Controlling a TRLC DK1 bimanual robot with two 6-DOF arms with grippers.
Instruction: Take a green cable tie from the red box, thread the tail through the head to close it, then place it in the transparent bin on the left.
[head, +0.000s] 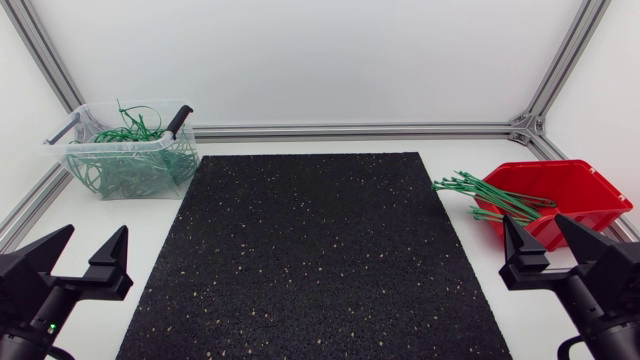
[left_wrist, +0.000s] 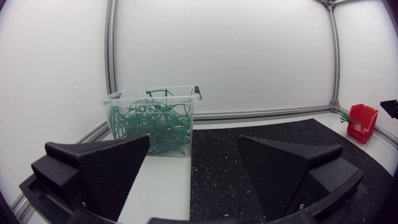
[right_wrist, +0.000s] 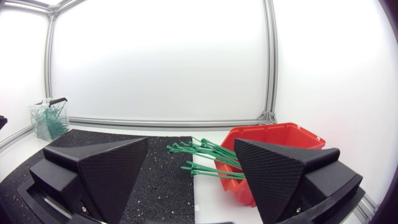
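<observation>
- Our left gripper (head: 96, 229) is released: its two fingers stand wide apart and nothing lies between them.
- Our right gripper (head: 534, 218) is released as well, with its fingers spread wide and holding nothing.
- The red box (head: 578, 188) sits on the table (head: 470, 262) near our right gripper, just ahead of it and more toward its right finger. In the right wrist view that finger hides part of the near wall.
- A bundle of green ties (head: 492, 197) lies in the box, ahead of the right gripper and in line with the gap between its fingers. The ties are straight and open, and they jut out over the box's rim on the side toward our left arm. Their ends cross a strip of table and reach the edge of the mat (head: 320, 260).
- None of the ties touches either gripper.
- The bin (head: 72, 152) stands on the table well ahead of our left gripper, on its left-finger side, just beside the mat's far corner.
- The bin holds a tangle of looped ties (head: 135, 172), some of them arching above its rim. A black handle (head: 180, 120) sticks up at the bin's corner farthest from the left gripper.
- The mat stretches between our two grippers and ahead of both. Our left gripper hangs over the mat's edge and the bare table beside it.
- From the right gripper the bin shows far off, beyond the left finger and across the mat.
</observation>
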